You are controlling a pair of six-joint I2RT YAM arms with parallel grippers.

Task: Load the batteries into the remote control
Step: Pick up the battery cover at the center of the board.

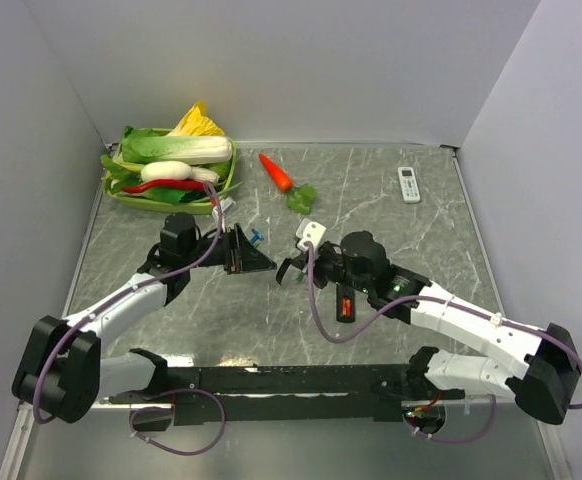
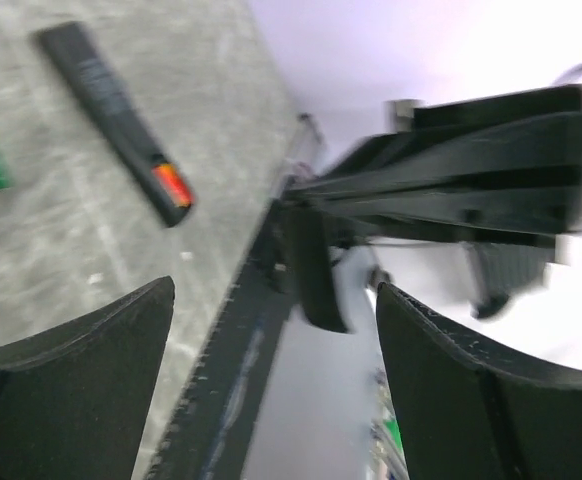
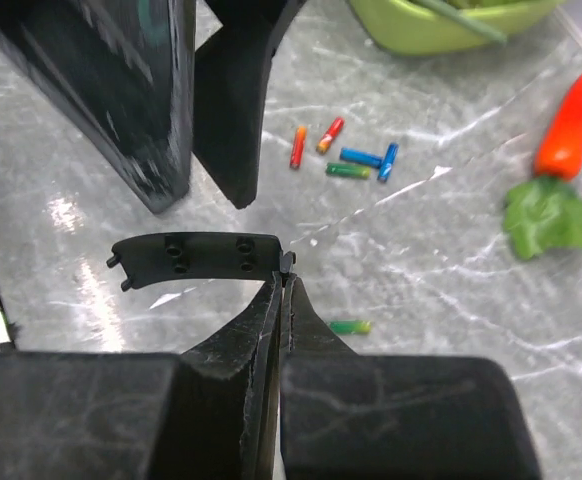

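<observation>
Tray, green (image 1: 161, 203), sits at far left corner of table (image 1: 391, 215), heaped w/ veg: leafy cabbage (image 1: 161, 145), white radish (image 1: 171, 170), red chili (image 1: 166, 185), something yellow at the back. Nothing of the task in it.

Remote control (image 2: 106, 95) lies flat on the table, back up, under the R forearm in the top view. Its battery bay at one end is uncovered & holds one red-orange cell (image 2: 171, 185); can't tell if a second slot is filled.

Loose batteries (image 3: 343, 155), five in a small cluster (orange-red, red, blue, green, blue), lie on bare table btw. the tray and the two grippers, not touching the remote. One more green battery (image 3: 351, 326) lies alone, near the R fingertips and apart from the cluster.

R gripper (image 3: 286, 280): clenched, tips pressed together on the end tab of the battery cover (image 3: 196, 258), a curved black strip w/ small pegs, which sticks out sideways from the tips.

L gripper (image 2: 271, 300): released, jaws wide apart, nothing btw. them; it faces the R gripper, close by, w/ the cover between them.

Carrot (image 1: 276, 172) w/ its green top lies mid-table toward the back; white remote (image 1: 409, 184) far right, well apart from everything else.
</observation>
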